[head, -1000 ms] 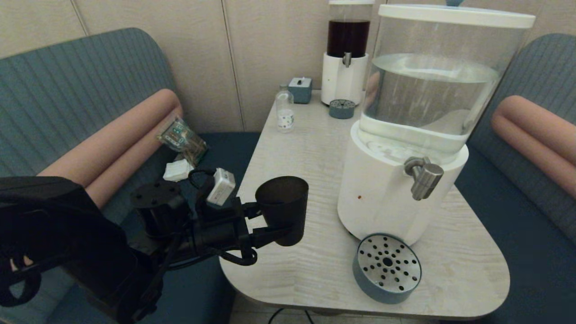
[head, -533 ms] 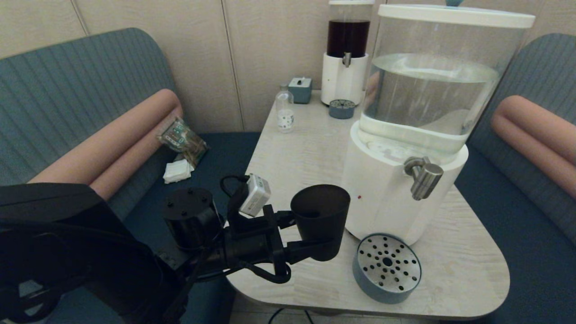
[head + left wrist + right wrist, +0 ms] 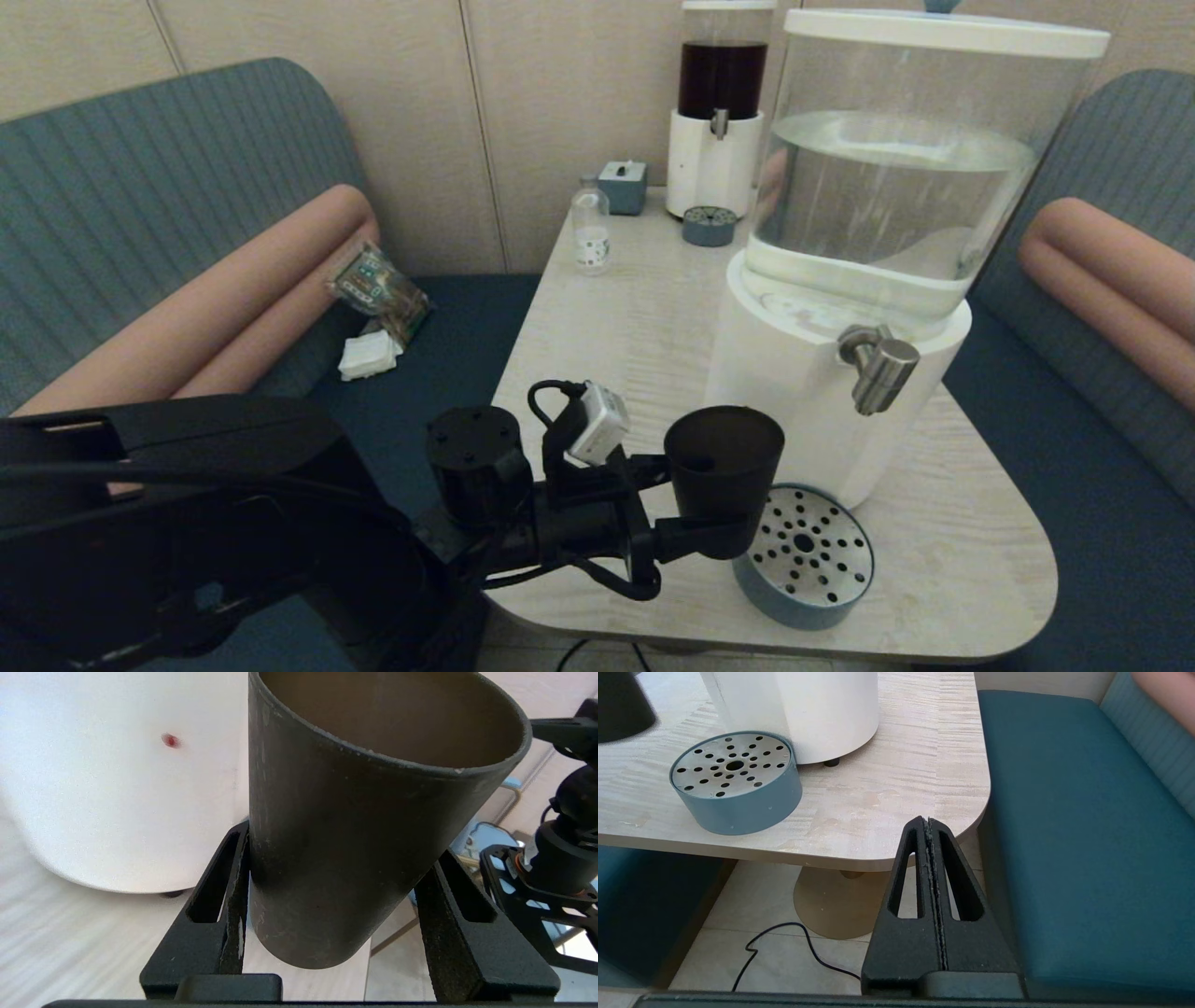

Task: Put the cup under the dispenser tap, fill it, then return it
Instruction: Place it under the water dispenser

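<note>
cup (image 3: pixel 724 467): held in the air, upright, between the left end effector (image 3: pixel 695 499) fingers, just left of the drip tray (image 3: pixel 805 558), not under the dispenser tap (image 3: pixel 878 366) yet

grip: fingers clamp low on the tapered wall, so it might slip or tip if bumped

collision risk: the rim rides close to the dispenser's white base (image 3: pixel 794 401); cutting the corner could knock it

overshoot: stopping off-centre means water misses

right end effector (image 3: pixel 930 830): clenched, empty, parked higher than the counter (image 3: pixel 887 788) edge
</note>
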`<state>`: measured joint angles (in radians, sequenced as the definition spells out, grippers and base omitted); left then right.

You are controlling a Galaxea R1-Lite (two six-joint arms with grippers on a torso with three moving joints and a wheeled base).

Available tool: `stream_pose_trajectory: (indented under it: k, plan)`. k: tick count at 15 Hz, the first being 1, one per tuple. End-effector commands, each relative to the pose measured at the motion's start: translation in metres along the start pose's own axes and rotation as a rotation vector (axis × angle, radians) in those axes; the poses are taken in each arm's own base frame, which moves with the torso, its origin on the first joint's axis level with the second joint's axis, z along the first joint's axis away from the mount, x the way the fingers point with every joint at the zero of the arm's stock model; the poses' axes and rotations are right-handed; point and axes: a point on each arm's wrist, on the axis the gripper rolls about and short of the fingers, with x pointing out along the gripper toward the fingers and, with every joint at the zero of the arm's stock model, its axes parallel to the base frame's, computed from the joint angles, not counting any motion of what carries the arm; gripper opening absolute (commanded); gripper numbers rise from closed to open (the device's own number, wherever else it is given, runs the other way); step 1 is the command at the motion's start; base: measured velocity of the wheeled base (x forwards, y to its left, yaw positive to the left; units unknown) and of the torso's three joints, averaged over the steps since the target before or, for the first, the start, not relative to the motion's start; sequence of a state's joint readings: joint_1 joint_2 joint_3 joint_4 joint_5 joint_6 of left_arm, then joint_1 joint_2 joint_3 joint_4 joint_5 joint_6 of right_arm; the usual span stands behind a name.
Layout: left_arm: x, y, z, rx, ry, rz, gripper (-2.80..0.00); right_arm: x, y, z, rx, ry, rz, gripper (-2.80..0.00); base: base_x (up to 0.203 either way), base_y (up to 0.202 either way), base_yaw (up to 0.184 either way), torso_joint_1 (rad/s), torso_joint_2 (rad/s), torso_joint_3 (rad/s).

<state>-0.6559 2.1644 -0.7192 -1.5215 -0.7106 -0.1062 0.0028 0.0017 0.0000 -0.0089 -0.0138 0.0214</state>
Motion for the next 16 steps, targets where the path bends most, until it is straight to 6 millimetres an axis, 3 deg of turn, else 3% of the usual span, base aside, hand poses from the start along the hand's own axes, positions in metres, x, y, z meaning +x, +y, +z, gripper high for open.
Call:
stream_pose_trajectory:
  k: [1,9,16]
  plan:
    - [0.013,-0.001,-0.014,-0.015,0.012,-0.016,-2.80,0.000,0.000,0.000,0.000,0.001,0.000,-2.80,0.000,0.000,0.000,0.000,0.00,0.000]
    - [0.051,-0.007,-0.026,-0.020,-0.020,-0.045,-2.80,0.000,0.000,0.000,0.000,0.001,0.000,-2.80,0.000,0.000,0.000,0.000,0.00,0.000]
    - [0.069,-0.006,-0.040,-0.026,-0.026,-0.069,-2.80,0.000,0.000,0.000,0.000,0.001,0.000,-2.80,0.000,0.000,0.000,0.000,0.00,0.000]
